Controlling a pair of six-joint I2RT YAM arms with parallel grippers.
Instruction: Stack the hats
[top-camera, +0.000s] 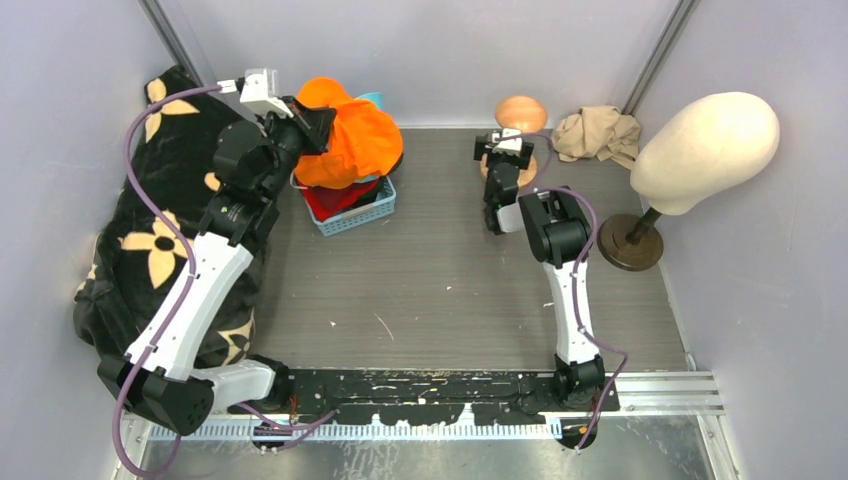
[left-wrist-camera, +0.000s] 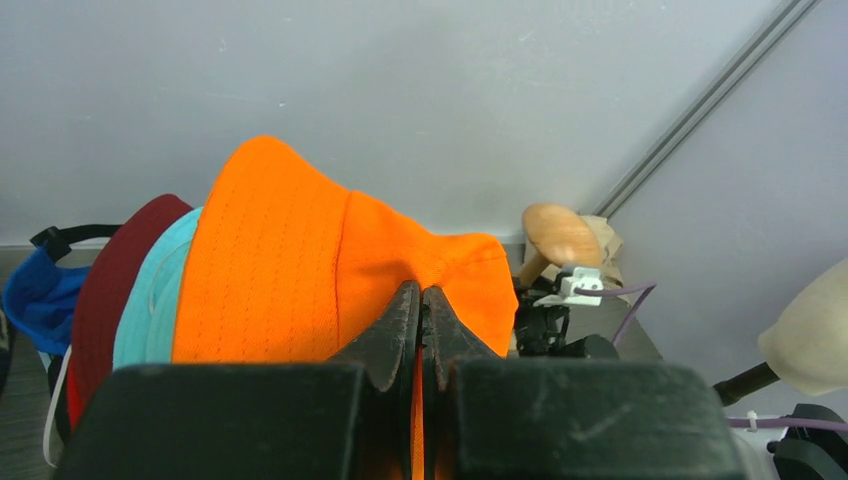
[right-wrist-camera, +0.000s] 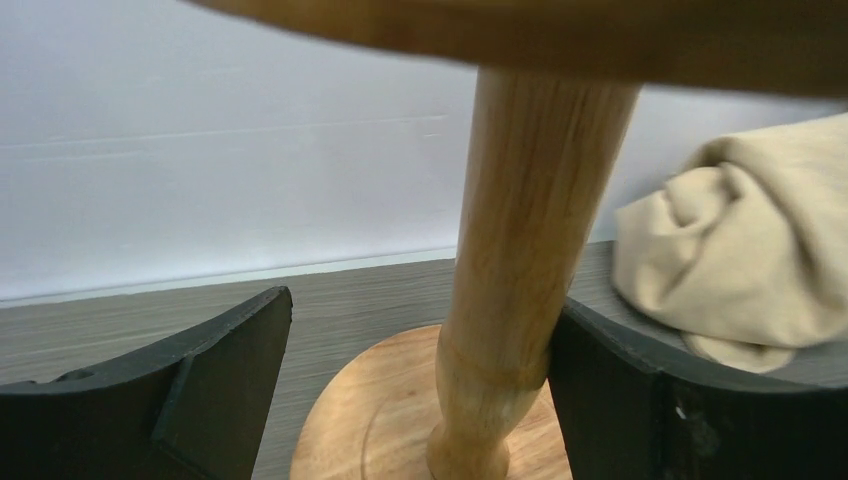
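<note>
A black floral cloth (top-camera: 150, 250) lies along the left wall. The left gripper (top-camera: 318, 125), jaws pressed nearly together, pinches a fold of the orange bucket hat (top-camera: 360, 140). This hat is held above the pile in the blue basket (top-camera: 362, 212), its long axis running roughly left to right and its crown bulging toward the back wall. Below it sit a teal hat (left-wrist-camera: 150, 300), a dark red hat (left-wrist-camera: 120, 260) and a blue cap (left-wrist-camera: 40, 295). Further right, the right gripper (top-camera: 510, 150) straddles the wooden stand (right-wrist-camera: 520, 250), fingers spread wide. Then come a beige rag (top-camera: 597, 132) and a cream head form (top-camera: 705, 150).
</note>
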